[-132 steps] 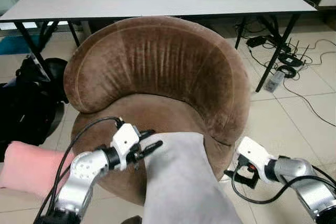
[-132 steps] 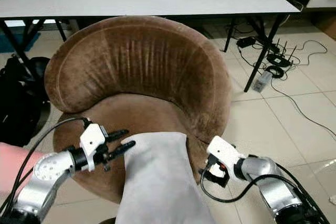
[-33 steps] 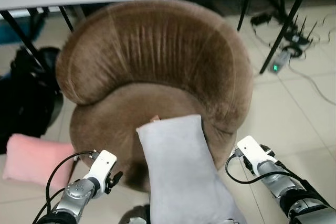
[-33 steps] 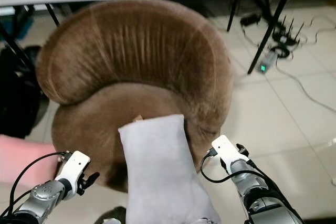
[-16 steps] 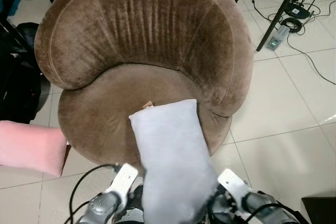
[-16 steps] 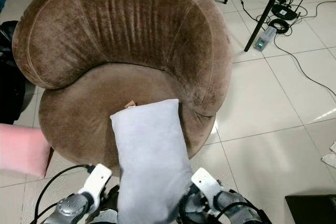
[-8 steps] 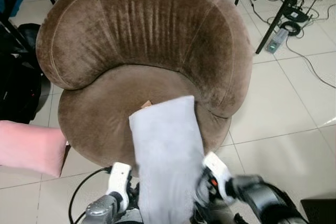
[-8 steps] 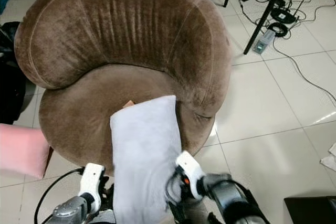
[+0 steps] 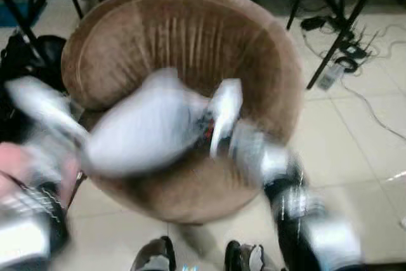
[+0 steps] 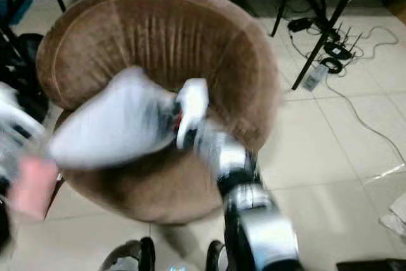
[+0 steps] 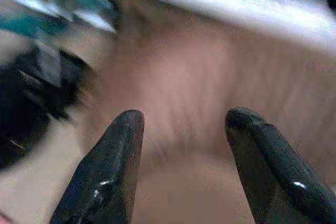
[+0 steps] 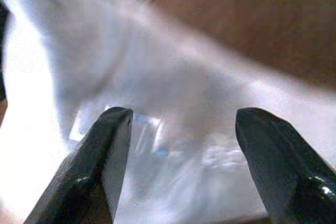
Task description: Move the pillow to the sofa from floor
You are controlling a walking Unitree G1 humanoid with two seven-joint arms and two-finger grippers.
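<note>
Right tool (image 12: 178, 166) fingers apart, arm raised against blurred grey pillow (image 9: 136, 128) over sofa (image 9: 190, 42); left tool (image 11: 184, 166) apart.

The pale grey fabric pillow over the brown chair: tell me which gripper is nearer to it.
Right. The right gripper sits against the pale grey fabric pillow, its open fingers spread across the cloth. The left gripper, also open, points at the brown velvet chair, off the pillow's left end.

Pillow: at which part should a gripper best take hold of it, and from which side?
Probably the short right end of the pillow, coming from the robot's right. It lies long and tilted over the sofa seat. That end faces the right gripper, which is open just before it. Blur hides the exact edge.
</note>
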